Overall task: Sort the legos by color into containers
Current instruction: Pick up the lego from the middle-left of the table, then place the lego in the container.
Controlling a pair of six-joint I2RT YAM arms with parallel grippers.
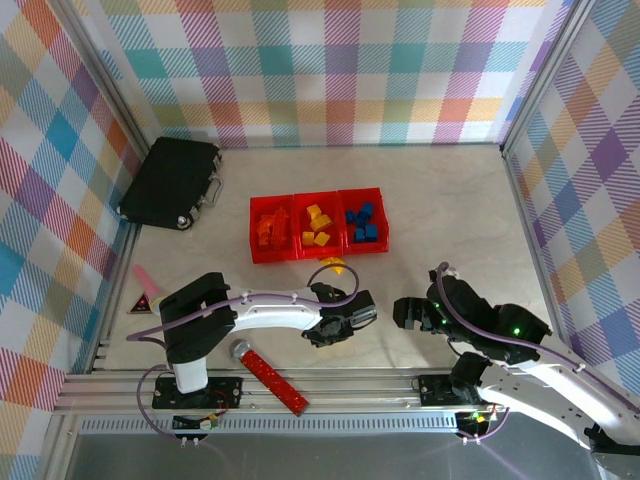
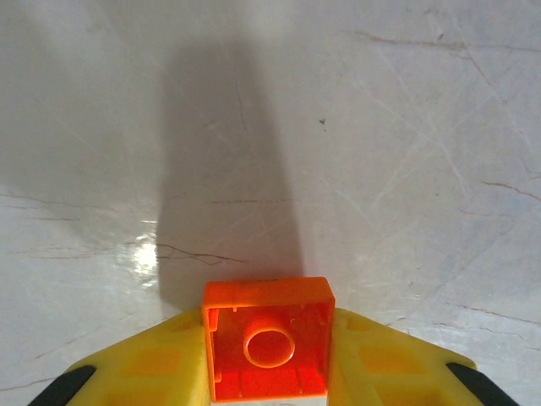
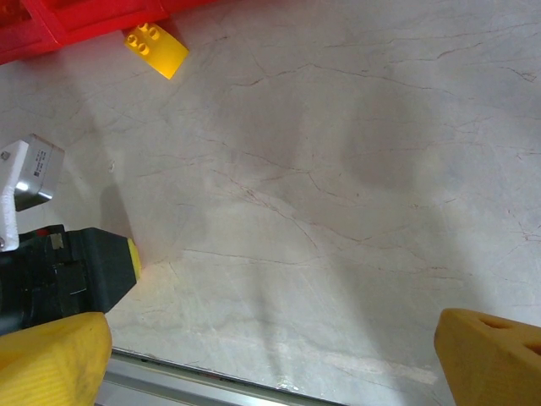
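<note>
Bottom centre of frame — orange brick [image 2: 267,317], hollow underside with its round tube facing the lens, seated between the left gripper's [image 2: 267,372] yellow fingers [image 2: 156,368], touching both. Pale veined table [image 2: 423,127] above; a dark shadow [image 2: 228,152] runs up from the brick toward upper left.

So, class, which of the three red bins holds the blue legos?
The right-end bin: blue bricks lie inside, while the middle bin holds yellow bricks and the left bin orange bricks.
</note>
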